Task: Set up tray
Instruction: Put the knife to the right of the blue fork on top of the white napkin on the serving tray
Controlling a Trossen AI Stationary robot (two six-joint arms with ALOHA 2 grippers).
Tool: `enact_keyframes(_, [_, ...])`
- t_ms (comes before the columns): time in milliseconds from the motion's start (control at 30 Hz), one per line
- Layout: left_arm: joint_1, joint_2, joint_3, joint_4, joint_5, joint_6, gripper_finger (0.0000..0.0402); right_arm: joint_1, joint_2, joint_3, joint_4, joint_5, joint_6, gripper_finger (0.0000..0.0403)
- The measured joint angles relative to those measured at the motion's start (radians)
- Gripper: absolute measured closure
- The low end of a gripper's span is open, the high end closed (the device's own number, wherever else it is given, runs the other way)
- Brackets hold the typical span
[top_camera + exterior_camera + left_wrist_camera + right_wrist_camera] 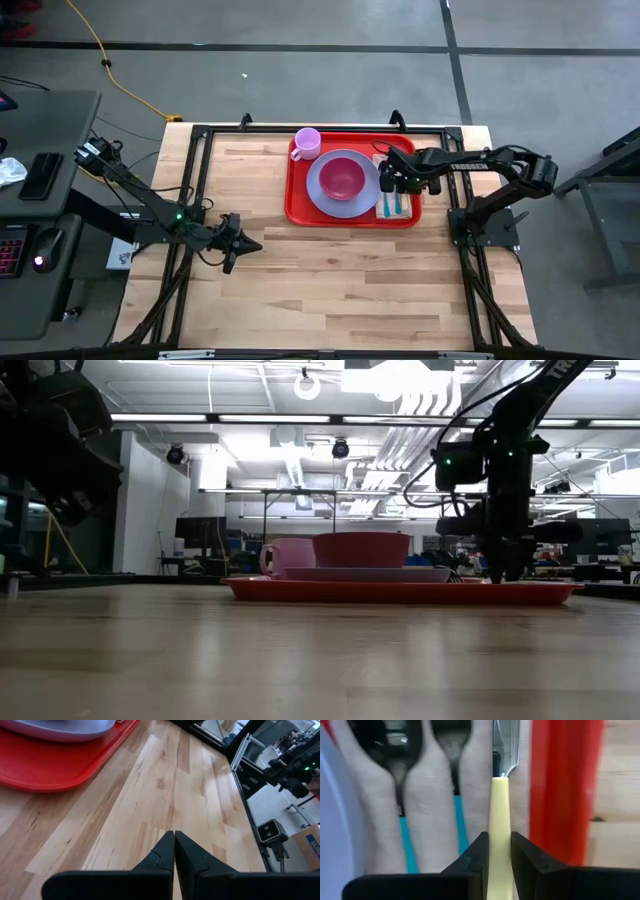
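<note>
- Right gripper [497, 857] reaches down over the tray [300, 205], fingers clamped on a cream-handled knife [499, 820].
- Left gripper [174, 851], closed and empty, is raised over bare table [330, 280].

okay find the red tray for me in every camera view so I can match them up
High view: tray right of centre, under the right pincer.
Low view: thin red strip mid-picture.
Left wrist: upper left.
Right wrist: red rim, right of centre.
Shared landmark: lavender plate.
</note>
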Motion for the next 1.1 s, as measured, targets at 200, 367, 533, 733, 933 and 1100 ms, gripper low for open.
enact_keyframes(200, [0.000, -0.005, 0.000, 0.002, 0.000, -0.002, 0.0362, 0.000, 0.000, -0.017, 0.009, -0.008, -0.014, 0.0353])
enact_keyframes(367, [0.000, -0.005, 0.000, 0.002, 0.000, -0.010, 0.0362, 0.000, 0.000, -0.018, 0.007, -0.007, -0.025, 0.0343])
enact_keyframes(533, [0.000, -0.005, 0.000, 0.002, 0.000, -0.010, 0.0362, 0.000, 0.000, -0.019, 0.007, -0.007, -0.029, 0.0327])
enact_keyframes(733, [0.000, -0.005, 0.000, 0.002, 0.000, -0.010, 0.0362, 0.000, 0.000, -0.019, 0.020, -0.019, -0.030, 0.0307])
enact_keyframes(933, [0.000, -0.005, 0.000, -0.004, 0.000, -0.010, 0.0362, 0.000, 0.000, -0.019, 0.021, -0.054, -0.055, 0.0293])
enact_keyframes(1100, [0.000, -0.005, 0.000, -0.005, 0.001, -0.010, 0.0362, 0.000, 0.000, -0.002, 0.003, -0.065, -0.060, 0.0296])
